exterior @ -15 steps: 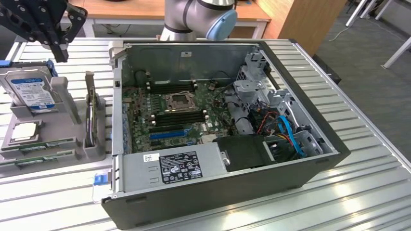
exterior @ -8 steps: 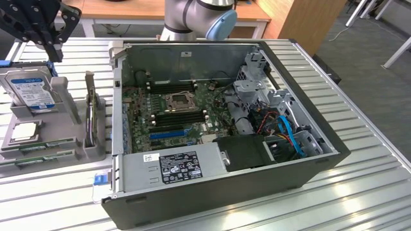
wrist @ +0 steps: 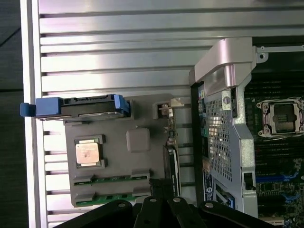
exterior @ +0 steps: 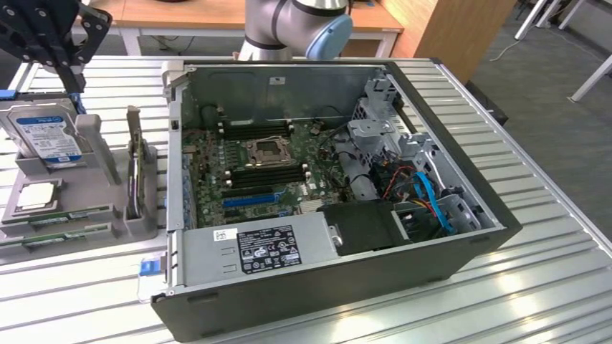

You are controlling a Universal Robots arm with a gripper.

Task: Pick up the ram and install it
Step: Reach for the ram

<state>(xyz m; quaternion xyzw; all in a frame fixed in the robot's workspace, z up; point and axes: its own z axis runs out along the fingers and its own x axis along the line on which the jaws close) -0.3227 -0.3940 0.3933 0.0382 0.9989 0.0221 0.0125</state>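
Note:
Two ram sticks [exterior: 59, 215] stand on edge in slots at the near end of a grey parts holder [exterior: 96, 143] on the exterior view's left; in the wrist view they are thin green strips [wrist: 114, 179]. My gripper [exterior: 67, 79] hangs above the holder's far end, over the hard drive, apart from the ram. In the wrist view its black fingers [wrist: 159, 197] are shut together with nothing between them. The open computer case [exterior: 459, 179] holds the motherboard [exterior: 215, 161], with black memory slots [exterior: 268, 174] beside the CPU socket [exterior: 263, 150].
The holder also carries a blue-labelled hard drive [exterior: 43, 136], a CPU chip [exterior: 34, 197] and an upright dark expansion card [exterior: 137, 165]. A power supply [exterior: 258, 247] and cables [exterior: 431, 201] fill the case's near side. The arm's base [exterior: 287, 29] stands behind the case.

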